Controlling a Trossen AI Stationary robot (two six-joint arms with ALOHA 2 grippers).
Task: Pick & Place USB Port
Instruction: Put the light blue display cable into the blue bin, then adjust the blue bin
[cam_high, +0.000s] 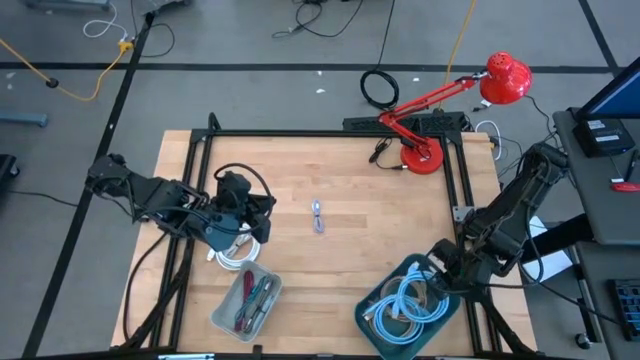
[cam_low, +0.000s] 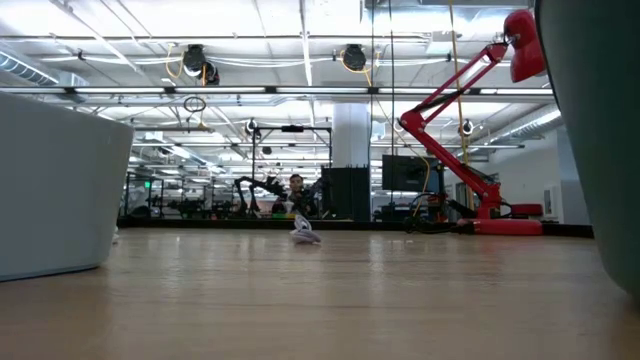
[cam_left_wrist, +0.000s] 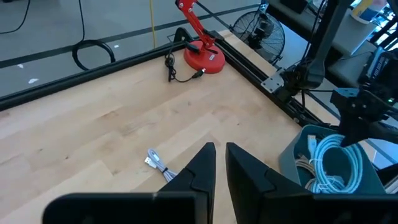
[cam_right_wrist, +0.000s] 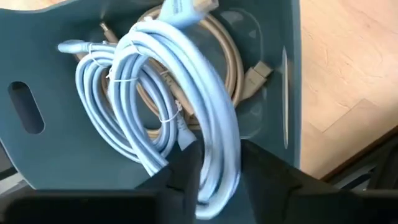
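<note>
A: Looking straight down, we see the small bundled USB cable (cam_high: 318, 216) lying alone on the wooden table (cam_high: 350, 175), well in front of the red desk lamp (cam_high: 422, 155), between the two arms.

B: From table height we catch it only as a small pale lump (cam_low: 304, 233), with the lamp's base (cam_low: 505, 226) off to one side. We see neither gripper there.

A: The left gripper (cam_left_wrist: 219, 163) hovers near the white tray (cam_high: 246, 301) side, well away from the lamp. Its own camera shows the fingers almost together, nothing between them, and the USB cable just ahead.

B: The right gripper (cam_right_wrist: 217, 165) is over the blue bin (cam_right_wrist: 56, 158), far from the lamp. Only its wrist camera shows that the fingers are open around a strand of the light blue cable coil (cam_right_wrist: 180, 93). From above we see the arm over the bin (cam_high: 372, 318), but not this.
</note>
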